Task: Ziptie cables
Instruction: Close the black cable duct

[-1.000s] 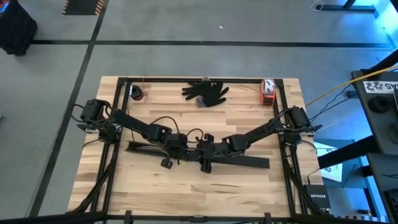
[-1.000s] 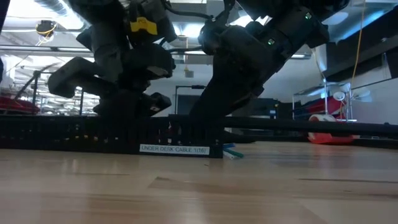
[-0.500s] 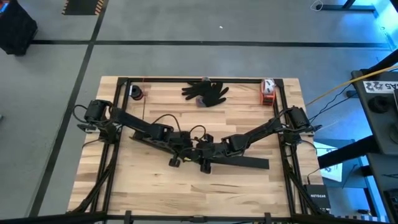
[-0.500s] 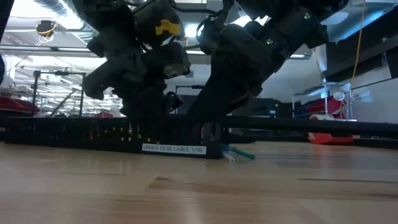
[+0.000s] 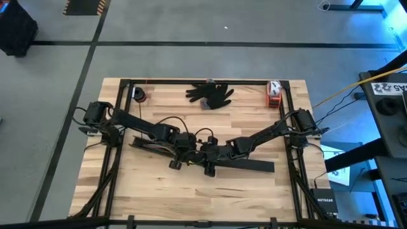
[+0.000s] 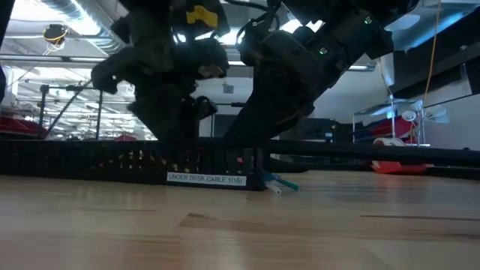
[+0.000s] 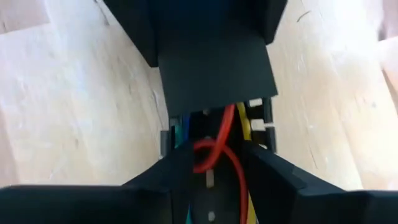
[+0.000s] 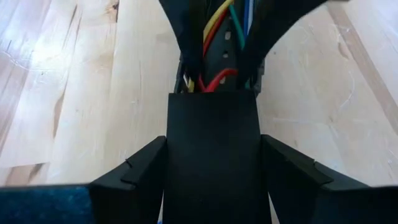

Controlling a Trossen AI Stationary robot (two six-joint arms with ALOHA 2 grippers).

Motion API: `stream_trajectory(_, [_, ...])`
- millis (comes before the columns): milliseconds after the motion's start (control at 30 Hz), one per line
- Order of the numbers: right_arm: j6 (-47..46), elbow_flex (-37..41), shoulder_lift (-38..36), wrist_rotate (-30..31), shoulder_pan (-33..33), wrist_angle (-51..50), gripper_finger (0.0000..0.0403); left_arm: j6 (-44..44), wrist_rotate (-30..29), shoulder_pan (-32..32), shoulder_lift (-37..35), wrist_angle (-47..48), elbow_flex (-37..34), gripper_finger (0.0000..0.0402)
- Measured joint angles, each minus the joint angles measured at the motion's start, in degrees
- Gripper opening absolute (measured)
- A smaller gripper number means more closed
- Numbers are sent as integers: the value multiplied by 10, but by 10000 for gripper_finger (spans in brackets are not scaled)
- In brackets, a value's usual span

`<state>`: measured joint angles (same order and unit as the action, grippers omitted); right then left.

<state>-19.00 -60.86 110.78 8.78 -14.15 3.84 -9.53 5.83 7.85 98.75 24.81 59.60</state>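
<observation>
Both grippers meet over the black channel [image 5: 245, 165] lying near the middle of the table [image 5: 152, 191]. The cables [image 7: 214, 146], red, yellow, green and blue, lie inside the channel, running along it. The left gripper [image 7: 211, 168] straddles the channel with its fingers apart on either side of the red cable, clamping nothing. The right gripper [image 8: 212, 162] is clenched on the channel's flat cover, just beside the left gripper. A black glove [image 5: 211, 94] lies well beyond the channel at the table's far edge.
</observation>
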Motion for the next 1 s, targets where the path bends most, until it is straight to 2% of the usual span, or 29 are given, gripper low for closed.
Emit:
stream_trajectory(367, [0,1,0,-3,0,-3,218,15,-56,1,-72,74,23,121])
stream_trajectory(533, [0,1,0,-5,0,-4,218,90,-56,-1,-92,65,23,127])
stream_trajectory(733, [0,1,0,-7,0,-4,218,133,-56,0,-80,53,23,180])
stream_trajectory(1000, [0,2,0,-8,0,-4,218,139,-56,8,-49,52,23,259])
